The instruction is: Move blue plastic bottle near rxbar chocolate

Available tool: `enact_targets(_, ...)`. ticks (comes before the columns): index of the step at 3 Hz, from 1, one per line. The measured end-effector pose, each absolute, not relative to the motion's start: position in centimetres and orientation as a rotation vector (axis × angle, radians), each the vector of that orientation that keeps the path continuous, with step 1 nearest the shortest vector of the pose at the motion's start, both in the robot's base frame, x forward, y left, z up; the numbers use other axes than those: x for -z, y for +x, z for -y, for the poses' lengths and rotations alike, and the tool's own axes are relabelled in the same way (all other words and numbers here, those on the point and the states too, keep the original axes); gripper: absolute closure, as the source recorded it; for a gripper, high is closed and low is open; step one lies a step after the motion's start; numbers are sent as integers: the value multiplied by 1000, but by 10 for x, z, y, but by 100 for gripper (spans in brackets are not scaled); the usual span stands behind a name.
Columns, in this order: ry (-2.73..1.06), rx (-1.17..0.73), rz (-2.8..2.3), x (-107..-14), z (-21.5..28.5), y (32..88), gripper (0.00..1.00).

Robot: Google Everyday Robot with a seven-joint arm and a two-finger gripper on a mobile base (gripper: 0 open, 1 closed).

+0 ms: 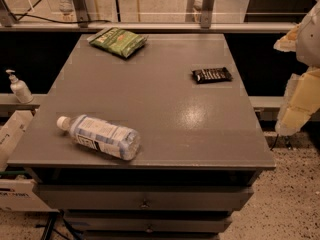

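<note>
Cream arm upright at right edge, jaws beside table

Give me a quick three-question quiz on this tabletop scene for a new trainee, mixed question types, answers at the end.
1. True or false: the blue plastic bottle stands upright.
2. Multiple choice: the rxbar chocolate lies A) touching the bottle, B) apart from it, toward the table's right side, C) under the bottle.
3. Fill in: in this view the gripper is off the table, beyond its ____ edge.

Key: 1 false, it lies on its side; 2 B; 3 right.
</note>
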State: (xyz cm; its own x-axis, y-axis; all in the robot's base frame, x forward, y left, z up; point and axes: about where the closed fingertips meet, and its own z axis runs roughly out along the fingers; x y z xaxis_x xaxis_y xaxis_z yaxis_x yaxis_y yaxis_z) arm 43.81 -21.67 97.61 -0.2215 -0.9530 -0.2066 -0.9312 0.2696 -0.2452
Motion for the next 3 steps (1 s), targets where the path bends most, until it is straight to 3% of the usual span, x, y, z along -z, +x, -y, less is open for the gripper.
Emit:
enact_targets(2, -1726, 51, -2206, -969, 204, 438, 0)
enact_targets(3, -1725, -81, -2167, -950, 165, 438, 0)
